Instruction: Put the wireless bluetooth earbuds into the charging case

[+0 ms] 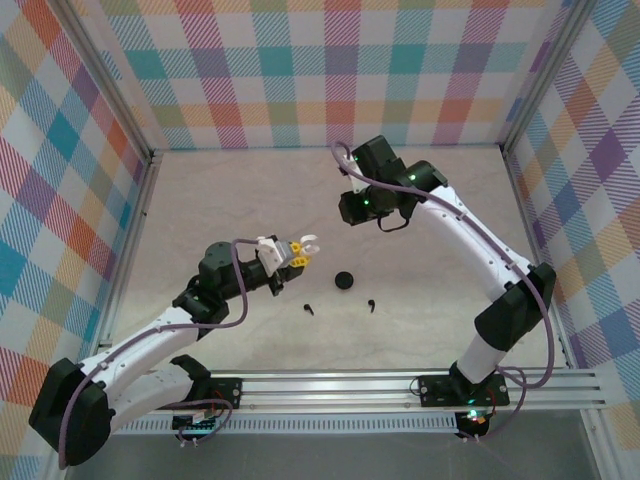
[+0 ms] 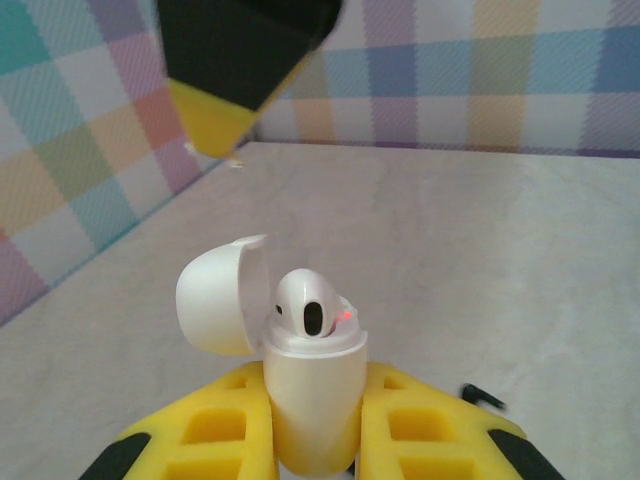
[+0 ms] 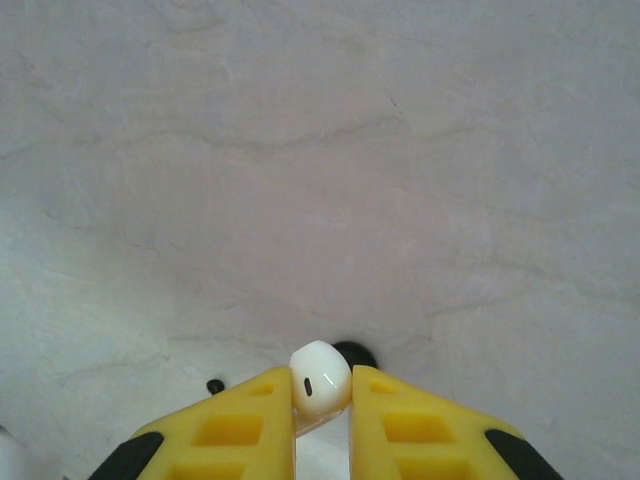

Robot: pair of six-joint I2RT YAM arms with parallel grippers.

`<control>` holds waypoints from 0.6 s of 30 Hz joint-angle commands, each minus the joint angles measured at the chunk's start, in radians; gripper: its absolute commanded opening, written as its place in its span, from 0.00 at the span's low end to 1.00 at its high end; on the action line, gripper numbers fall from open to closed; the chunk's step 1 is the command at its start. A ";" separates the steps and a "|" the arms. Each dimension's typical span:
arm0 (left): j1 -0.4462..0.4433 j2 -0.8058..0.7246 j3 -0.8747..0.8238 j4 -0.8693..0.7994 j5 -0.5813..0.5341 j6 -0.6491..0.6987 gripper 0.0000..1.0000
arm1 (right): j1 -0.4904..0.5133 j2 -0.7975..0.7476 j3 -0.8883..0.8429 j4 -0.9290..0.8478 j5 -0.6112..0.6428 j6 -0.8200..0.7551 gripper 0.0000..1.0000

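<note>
My left gripper (image 2: 315, 374) is shut on a white charging case (image 2: 313, 420) and holds it upright above the table. The case's lid (image 2: 215, 295) is swung open to the left, and one white earbud (image 2: 308, 302) sits in it beside a red light. My right gripper (image 3: 321, 376) is shut on a second white earbud (image 3: 320, 381). In the top view the right gripper (image 1: 364, 205) hangs up and to the right of the left gripper (image 1: 297, 250). A right finger (image 2: 215, 110) shows above the case in the left wrist view.
A small round black case (image 1: 344, 280) lies on the table between the arms. Two black earbuds (image 1: 308, 308) (image 1: 371, 303) lie in front of it. Checked walls close the table on three sides, and a metal rail (image 1: 400, 385) runs along the near edge.
</note>
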 commanded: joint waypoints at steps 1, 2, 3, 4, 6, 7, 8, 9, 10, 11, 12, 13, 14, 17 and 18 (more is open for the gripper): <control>-0.018 0.018 -0.011 0.154 -0.119 -0.015 0.00 | 0.027 -0.017 0.064 -0.095 0.066 0.088 0.17; -0.020 0.028 -0.015 0.180 -0.134 -0.017 0.00 | 0.039 -0.019 0.074 -0.098 0.074 0.102 0.16; -0.022 0.037 -0.017 0.201 -0.149 -0.019 0.00 | 0.052 -0.022 0.081 -0.099 0.078 0.114 0.16; -0.023 0.046 -0.019 0.218 -0.156 -0.021 0.00 | 0.063 -0.024 0.085 -0.096 0.080 0.125 0.15; -0.026 0.068 -0.018 0.254 -0.159 -0.025 0.00 | 0.093 -0.031 0.085 -0.082 0.091 0.143 0.15; -0.026 0.079 -0.015 0.265 -0.156 -0.029 0.00 | 0.105 -0.035 0.086 -0.076 0.097 0.149 0.15; -0.025 0.089 -0.010 0.271 -0.145 -0.033 0.00 | 0.120 -0.039 0.087 -0.068 0.104 0.151 0.14; -0.026 0.097 -0.004 0.276 -0.130 -0.037 0.00 | 0.132 -0.042 0.087 -0.062 0.113 0.154 0.14; -0.027 0.105 0.002 0.280 -0.108 -0.041 0.00 | 0.144 -0.045 0.085 -0.052 0.121 0.157 0.14; -0.027 0.112 0.009 0.284 -0.082 -0.047 0.00 | 0.157 -0.050 0.081 -0.037 0.128 0.158 0.14; -0.028 0.118 0.015 0.286 -0.062 -0.051 0.00 | 0.167 -0.055 0.075 -0.026 0.132 0.161 0.14; -0.027 0.123 0.021 0.284 -0.044 -0.060 0.00 | 0.173 -0.061 0.069 -0.014 0.133 0.168 0.14; -0.028 0.126 0.027 0.284 -0.035 -0.069 0.00 | 0.180 -0.061 0.069 -0.010 0.133 0.176 0.14; -0.029 0.128 0.025 0.294 -0.038 -0.079 0.00 | 0.194 -0.050 0.083 -0.020 0.149 0.185 0.14; -0.029 0.128 0.024 0.299 -0.041 -0.079 0.00 | 0.198 -0.048 0.085 -0.022 0.158 0.185 0.14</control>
